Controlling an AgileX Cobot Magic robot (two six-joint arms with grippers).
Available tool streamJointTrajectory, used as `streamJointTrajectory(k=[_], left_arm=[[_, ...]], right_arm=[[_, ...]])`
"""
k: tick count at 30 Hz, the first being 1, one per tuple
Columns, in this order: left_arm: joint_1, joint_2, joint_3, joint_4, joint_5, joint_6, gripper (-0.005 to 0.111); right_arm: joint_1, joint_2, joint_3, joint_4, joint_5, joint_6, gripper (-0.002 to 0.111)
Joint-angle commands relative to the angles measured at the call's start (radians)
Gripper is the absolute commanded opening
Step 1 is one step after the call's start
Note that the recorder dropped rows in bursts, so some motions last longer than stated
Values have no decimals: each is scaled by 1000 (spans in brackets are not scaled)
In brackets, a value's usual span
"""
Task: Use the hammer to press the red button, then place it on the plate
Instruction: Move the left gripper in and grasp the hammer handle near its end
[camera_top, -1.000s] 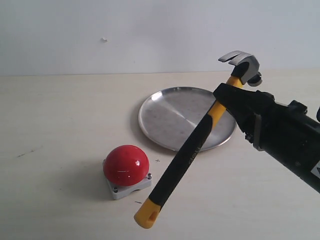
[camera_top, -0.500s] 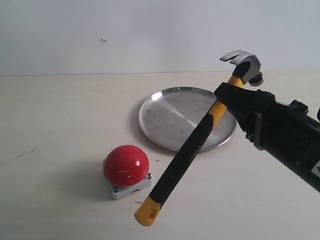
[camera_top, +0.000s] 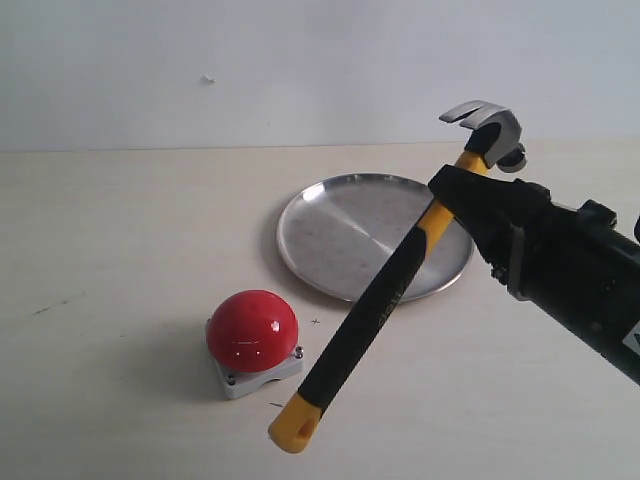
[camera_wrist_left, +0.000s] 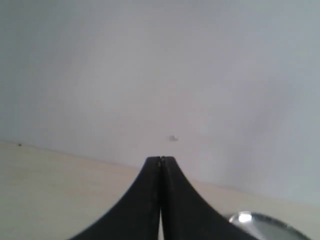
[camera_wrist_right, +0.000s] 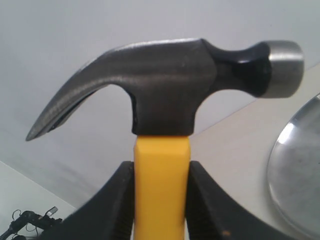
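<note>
The right pincer (camera_wrist_right: 161, 172) hides part of the right rim of the plate (camera_top: 320, 235); the left pincer (camera_wrist_left: 160, 167), clenched, appears only in its wrist view. The right pincer grasps the hammer (camera_top: 385, 298) below its head, above the surface (camera_top: 120, 260): head high, far-right; yellow handle end low, near, beside the red button (camera_top: 253, 328).

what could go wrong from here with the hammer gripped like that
The right gripper clamps the hammer just under its head, so the long handle could pivot or slip in the jaws.
The handle's yellow end hangs low close to the red button; a sweep might knock the button aside rather than press it.
Set down carelessly, the handle may overhang the plate rim and tip off.
</note>
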Motion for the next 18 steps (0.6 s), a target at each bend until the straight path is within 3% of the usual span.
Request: streamJointTrajectory(k=[1, 6, 12, 17, 18], left_arm=[[-100, 225, -136, 183, 81, -42, 0], [-262, 454, -295, 319, 184, -7, 0], [-470, 678, -478, 331, 357, 213, 0], [-576, 798, -590, 230, 461, 408, 0], [-613, 841, -640, 115, 527, 540, 0]], right_arm=[[0, -7, -8, 7, -82, 15, 0], [0, -7, -21, 25, -82, 13, 0], [0, -7, -71, 35, -65, 13, 0], [0, -7, -117, 87, 7, 1, 0], [0, -5, -133, 95, 31, -21, 0]])
